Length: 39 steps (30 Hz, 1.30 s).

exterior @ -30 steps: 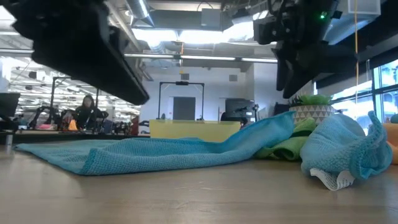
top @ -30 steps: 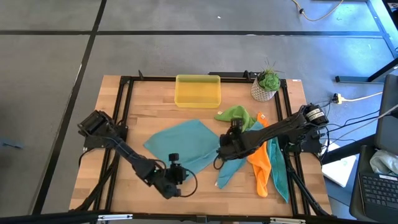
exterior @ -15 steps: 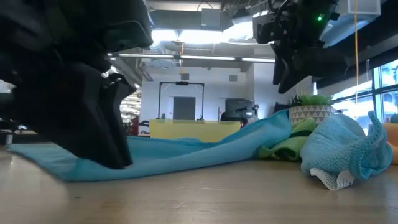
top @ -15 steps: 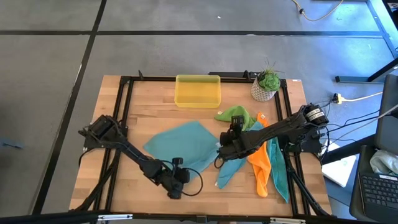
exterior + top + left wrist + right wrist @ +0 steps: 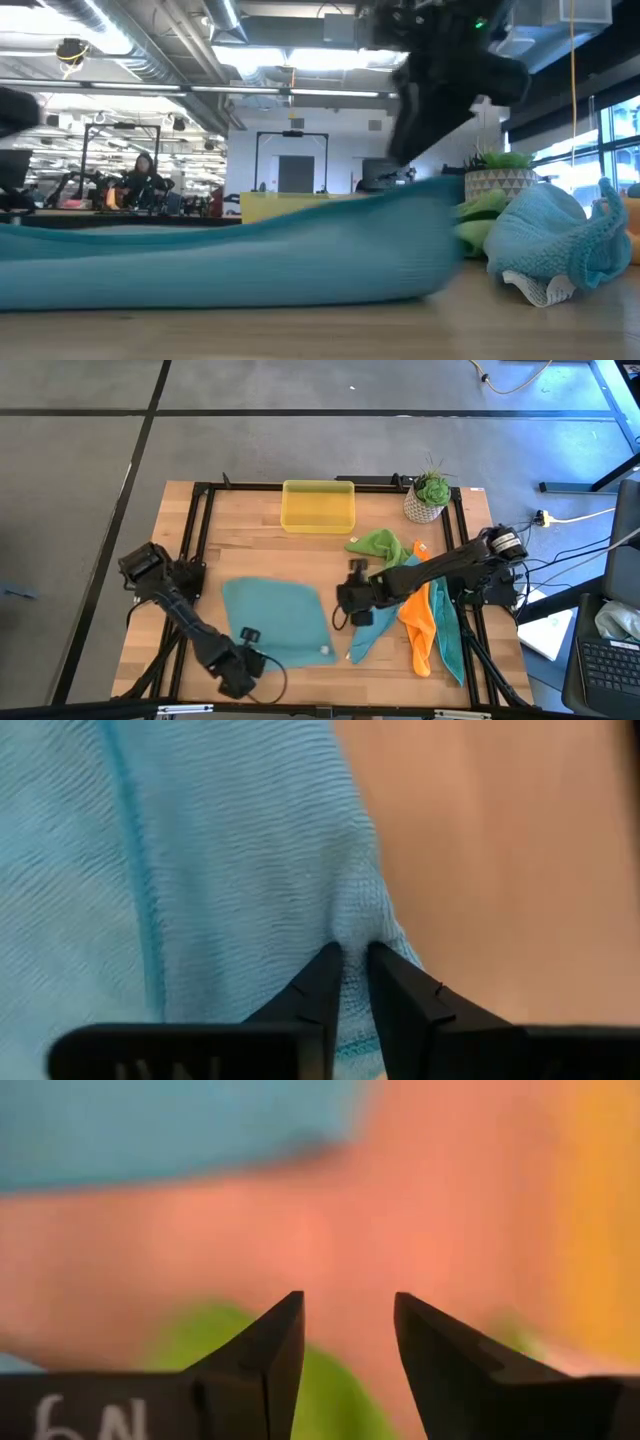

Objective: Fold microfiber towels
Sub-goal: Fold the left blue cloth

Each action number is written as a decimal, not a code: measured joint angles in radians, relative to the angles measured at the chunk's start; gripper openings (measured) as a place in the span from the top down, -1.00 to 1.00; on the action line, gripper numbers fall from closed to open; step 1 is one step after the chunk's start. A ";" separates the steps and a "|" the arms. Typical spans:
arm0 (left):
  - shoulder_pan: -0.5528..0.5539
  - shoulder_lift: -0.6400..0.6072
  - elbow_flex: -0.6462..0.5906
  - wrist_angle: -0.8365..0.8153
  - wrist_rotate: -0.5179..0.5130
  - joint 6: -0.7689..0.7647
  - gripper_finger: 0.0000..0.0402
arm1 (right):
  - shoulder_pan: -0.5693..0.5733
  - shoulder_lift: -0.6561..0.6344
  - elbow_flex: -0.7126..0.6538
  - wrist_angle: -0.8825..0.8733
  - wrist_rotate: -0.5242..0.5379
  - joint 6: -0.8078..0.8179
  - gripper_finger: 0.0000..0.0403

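My left gripper [image 5: 348,960] pinches the spread teal towel's [image 5: 275,622] near corner. My right gripper [image 5: 348,1315] hangs spread above bare wood beside the towel pile [image 5: 420,610].

Plenty of bare wooden desk [image 5: 190,525] on the left and far side, easy passage there. Yellow translucent plastic tray at the far middle. Right half is cramped: small potted green plant [image 5: 429,497] and a bunched pile of lime, orange and teal microfiber towels [image 5: 420,605].

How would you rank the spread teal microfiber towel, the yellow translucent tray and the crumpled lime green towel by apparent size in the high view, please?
1. Spread teal microfiber towel
2. Yellow translucent tray
3. Crumpled lime green towel, bunched up, so smallest as seen.
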 joint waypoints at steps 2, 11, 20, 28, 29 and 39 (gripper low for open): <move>-0.026 -0.010 -0.002 -0.081 -0.039 -0.036 0.82 | -0.044 0.001 -0.055 0.202 -0.155 -0.008 0.21; -0.118 -0.016 -0.002 -0.324 -0.146 -0.070 0.98 | -0.163 0.012 -0.238 0.539 -0.214 -0.417 0.21; -0.116 -0.017 0.000 -0.360 -0.194 -0.117 0.98 | -0.133 0.186 -0.282 0.833 -0.101 -0.572 0.21; -0.112 -0.019 0.032 -0.362 -0.186 -0.157 0.99 | -0.134 0.261 -0.254 0.929 -0.112 -0.516 0.21; -0.112 -0.019 0.033 -0.363 -0.186 -0.159 0.99 | -0.134 0.262 -0.254 0.931 -0.121 -0.497 0.21; -0.109 -0.019 0.034 -0.357 -0.193 -0.188 1.00 | -0.134 0.266 -0.255 0.953 -0.237 -0.344 0.21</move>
